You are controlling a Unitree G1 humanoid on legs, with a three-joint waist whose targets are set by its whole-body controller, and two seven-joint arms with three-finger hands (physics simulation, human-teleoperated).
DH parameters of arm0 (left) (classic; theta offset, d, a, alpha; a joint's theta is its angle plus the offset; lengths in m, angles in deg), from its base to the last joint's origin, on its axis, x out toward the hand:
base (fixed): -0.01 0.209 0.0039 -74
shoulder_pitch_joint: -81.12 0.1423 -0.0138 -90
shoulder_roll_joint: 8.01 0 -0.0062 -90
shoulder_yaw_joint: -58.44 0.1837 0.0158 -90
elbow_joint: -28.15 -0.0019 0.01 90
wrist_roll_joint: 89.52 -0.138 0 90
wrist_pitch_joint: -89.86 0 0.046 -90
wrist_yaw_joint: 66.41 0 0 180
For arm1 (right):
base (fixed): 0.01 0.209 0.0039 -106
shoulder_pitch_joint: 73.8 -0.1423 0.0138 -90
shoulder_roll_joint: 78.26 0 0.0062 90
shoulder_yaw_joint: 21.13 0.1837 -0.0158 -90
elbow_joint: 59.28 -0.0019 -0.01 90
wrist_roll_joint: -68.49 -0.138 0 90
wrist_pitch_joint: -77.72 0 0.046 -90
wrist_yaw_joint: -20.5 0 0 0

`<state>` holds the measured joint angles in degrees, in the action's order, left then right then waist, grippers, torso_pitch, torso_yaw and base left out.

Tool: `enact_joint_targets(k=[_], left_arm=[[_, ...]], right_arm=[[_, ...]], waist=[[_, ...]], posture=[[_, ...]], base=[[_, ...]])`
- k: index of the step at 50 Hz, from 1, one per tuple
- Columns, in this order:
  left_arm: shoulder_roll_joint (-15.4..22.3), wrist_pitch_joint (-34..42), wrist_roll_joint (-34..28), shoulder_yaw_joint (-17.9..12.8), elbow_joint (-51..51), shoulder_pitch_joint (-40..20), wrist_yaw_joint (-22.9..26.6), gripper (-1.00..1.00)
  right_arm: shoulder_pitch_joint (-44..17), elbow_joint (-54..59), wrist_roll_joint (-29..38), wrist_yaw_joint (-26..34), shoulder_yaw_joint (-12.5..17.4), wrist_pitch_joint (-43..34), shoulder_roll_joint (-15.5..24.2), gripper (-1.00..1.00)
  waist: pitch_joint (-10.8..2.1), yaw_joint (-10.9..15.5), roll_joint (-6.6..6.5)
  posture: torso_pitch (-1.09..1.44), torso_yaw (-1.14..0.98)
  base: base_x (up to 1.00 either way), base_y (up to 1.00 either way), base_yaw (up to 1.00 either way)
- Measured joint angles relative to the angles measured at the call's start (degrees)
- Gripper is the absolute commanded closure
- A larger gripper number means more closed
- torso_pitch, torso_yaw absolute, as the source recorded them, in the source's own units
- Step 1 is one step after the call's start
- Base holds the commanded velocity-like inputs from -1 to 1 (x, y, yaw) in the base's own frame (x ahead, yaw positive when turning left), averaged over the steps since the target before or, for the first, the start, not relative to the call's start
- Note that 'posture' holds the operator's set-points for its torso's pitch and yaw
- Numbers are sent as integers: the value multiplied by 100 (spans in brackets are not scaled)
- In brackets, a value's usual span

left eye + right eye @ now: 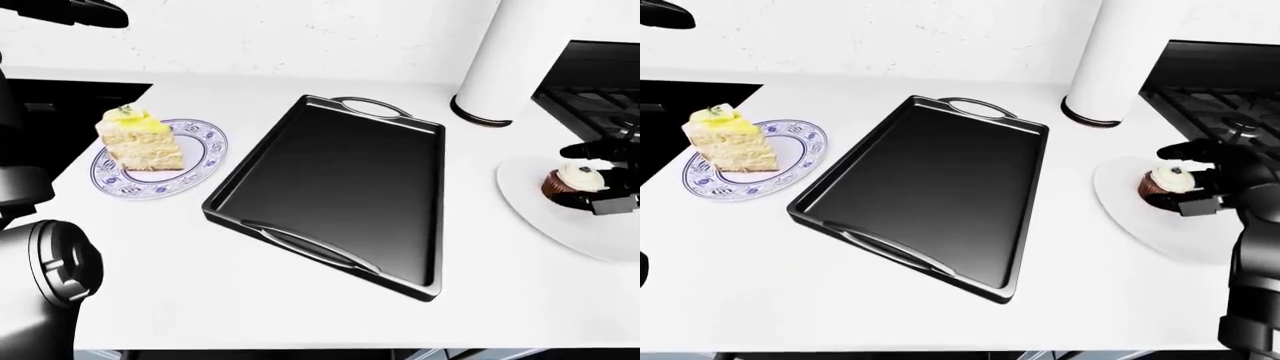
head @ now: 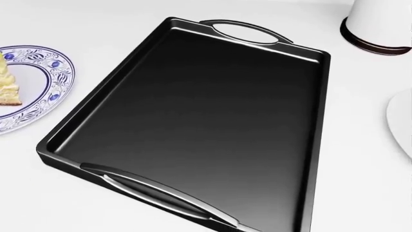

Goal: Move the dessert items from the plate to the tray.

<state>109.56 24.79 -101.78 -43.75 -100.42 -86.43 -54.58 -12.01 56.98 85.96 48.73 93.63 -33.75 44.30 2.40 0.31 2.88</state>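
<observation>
right hand [image 1: 1200,180] at the counter's right edge, dark fingers [image 1: 1185,152] curled around the cupcake [image 1: 1165,182], apparently clamped on it; cupcake sits on the white plate [image 1: 1140,221]. left hand not identifiable, state unknown. black tray [image 1: 930,187] mid-counter, nothing in it. cake slice [image 1: 728,142] on blue-patterned plate [image 1: 790,169] near the left edge. tall white cylinder [image 1: 1110,67] by the tray's far corner. risk: too hard a squeeze crushes the frosting; a loose hold drops the cupcake short of the tray rim.

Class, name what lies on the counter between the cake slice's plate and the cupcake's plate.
The empty black tray lies between the patterned plate and the white plate, clearest in the right-eye view.
</observation>
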Motion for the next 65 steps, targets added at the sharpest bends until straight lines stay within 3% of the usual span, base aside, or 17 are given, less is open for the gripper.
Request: enact_joint_targets(k=[12, 22, 34, 39, 43, 48, 53, 59, 65], left_arm=[[48, 8, 23, -8, 44, 13, 0, -100], [54, -19, 29, 10, -38, -38, -19, -100], [93, 19, 67, -37, 87, 61, -44, -100], [100, 34, 96, -41, 110, 104, -45, -100], [109, 53, 110, -50, 121, 120, -49, -100], [105, 68, 114, -51, 151, 128, -61, -100], [82, 74, 131, -4, 199, 80, -24, -100], [101, 105, 100, -3, 185, 28, -8, -100], [115, 141, 80, -2, 166, -7, 1, -100]], right_arm=[[-89, -23, 48, 21, -36, -30, 40, 20], [-403, -43, 56, 253, -224, -228, 150, 27], [-1352, -627, 200, 721, -518, -744, 545, 29], [-2166, -617, 395, 1013, -940, -895, 495, 30], [-3007, -90, 704, 1205, -1365, -721, 205, 31], [-4361, 1286, 1196, 1261, -1845, -212, -557, 31], [-5407, 2787, 1506, 1013, -2077, 544, -1297, 32], [-6026, 3978, 1694, 649, -2137, 1211, -1857, 32], [-6001, 4495, 1665, 272, -2079, 1624, -2241, 32]], waist=[[-6, -5, -17], [32, -10, -82], [39, -25, -120], [41, -48, -120], [44, -71, -142], [66, -105, -245], [87, -97, -346], [99, -85, -405], [83, -87, -414]], posture=[[0, 0], [0, 0], [0, 0], [0, 0], [0, 0], [0, 0], [0, 0], [0, 0], [0, 0]], base=[[0, 0, 0], [0, 0, 0], [0, 0, 0], [0, 0, 0], [0, 0, 0], [0, 0, 0], [0, 0, 0], [0, 0, 0], [0, 0, 0]])
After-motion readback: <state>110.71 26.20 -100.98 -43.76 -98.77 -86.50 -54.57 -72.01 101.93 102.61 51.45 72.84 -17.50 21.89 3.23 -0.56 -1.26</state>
